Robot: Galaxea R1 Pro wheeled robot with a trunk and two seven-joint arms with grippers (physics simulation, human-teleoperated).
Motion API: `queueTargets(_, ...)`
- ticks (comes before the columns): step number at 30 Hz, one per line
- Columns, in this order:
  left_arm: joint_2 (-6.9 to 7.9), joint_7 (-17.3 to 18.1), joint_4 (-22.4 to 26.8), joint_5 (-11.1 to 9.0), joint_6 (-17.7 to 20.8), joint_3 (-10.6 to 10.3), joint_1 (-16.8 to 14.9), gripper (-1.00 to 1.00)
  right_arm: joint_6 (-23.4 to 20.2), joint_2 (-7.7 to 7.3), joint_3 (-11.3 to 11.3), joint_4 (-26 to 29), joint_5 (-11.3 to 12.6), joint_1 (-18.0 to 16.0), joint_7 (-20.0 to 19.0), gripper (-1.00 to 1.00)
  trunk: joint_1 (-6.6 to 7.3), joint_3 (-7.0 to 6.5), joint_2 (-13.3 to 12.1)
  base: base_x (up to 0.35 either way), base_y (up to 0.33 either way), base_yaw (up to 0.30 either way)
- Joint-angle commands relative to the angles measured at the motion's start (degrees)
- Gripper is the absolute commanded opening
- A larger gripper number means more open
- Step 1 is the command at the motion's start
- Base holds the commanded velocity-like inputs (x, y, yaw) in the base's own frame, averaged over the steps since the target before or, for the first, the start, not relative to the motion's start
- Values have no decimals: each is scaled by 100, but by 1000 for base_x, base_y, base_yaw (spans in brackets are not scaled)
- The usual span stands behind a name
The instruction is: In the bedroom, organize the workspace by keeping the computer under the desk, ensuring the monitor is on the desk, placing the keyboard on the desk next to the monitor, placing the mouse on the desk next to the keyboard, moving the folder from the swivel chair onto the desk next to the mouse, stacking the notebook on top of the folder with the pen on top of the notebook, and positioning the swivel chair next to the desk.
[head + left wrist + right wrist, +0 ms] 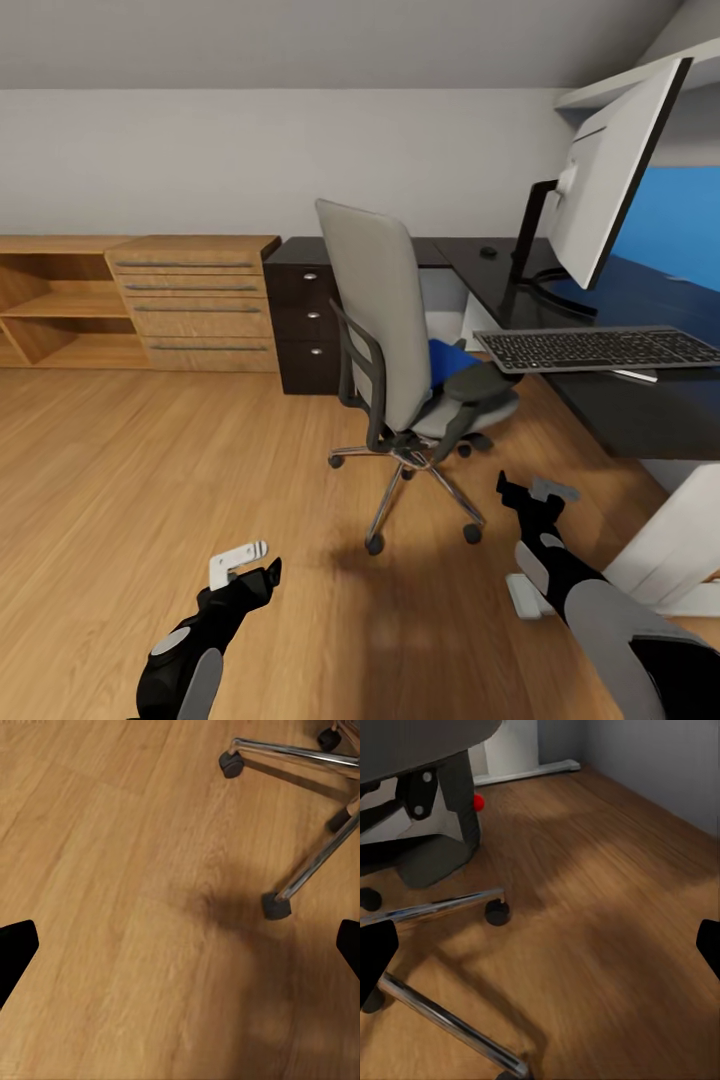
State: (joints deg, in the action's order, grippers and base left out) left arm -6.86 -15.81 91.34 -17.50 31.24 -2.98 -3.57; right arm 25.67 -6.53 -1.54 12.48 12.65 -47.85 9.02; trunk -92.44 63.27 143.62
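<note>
The grey swivel chair [385, 330] stands on the wood floor with its back to me, by the black desk [640, 410]. The blue folder [450, 357] lies on its seat. On the desk are the monitor [610, 170], the keyboard [600, 350], the small mouse [488, 252] and a slim white pen [635, 376] at the keyboard's front edge. A pale box [447, 300] under the desk may be the computer. The notebook is out of view. My left gripper [255, 568] [180, 952] and right gripper [535, 492] [540, 952] hang open and empty above the floor, near the chair's base [300, 870] [442, 907].
Low light-wood cabinets [140, 300] line the back wall at left. A dark drawer unit [305, 325] closes the desk's left end. A white desk leg [670, 545] with a floor foot [523, 595] stands beside my right arm. Chair casters [374, 545] spread over the floor.
</note>
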Motion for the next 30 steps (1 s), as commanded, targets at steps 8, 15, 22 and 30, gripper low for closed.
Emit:
queueTargets(8, 0, -48, 7, -61, 14, 5, -3, 100, 24, -1, -4, -8, 14, -16, -9, 100, -1, 5, 2, 243, 0, 0)
queueTargets(15, 0, -54, 1, -58, 14, 1, -3, 100, 25, -1, 3, -9, 16, -18, -11, 100, -1, 5, 2, 67, 0, 0)
queueTargets(22, 0, -61, -2, -68, 14, 0, -3, 100, 37, 2, 4, -9, 18, -18, -13, 100, -1, 5, 2, 197, 0, 0)
queueTargets(30, 0, -55, -8, -68, 14, 0, -3, 100, 55, 3, 4, 1, 18, -15, -13, 100, -1, 5, 2, 153, 0, 0)
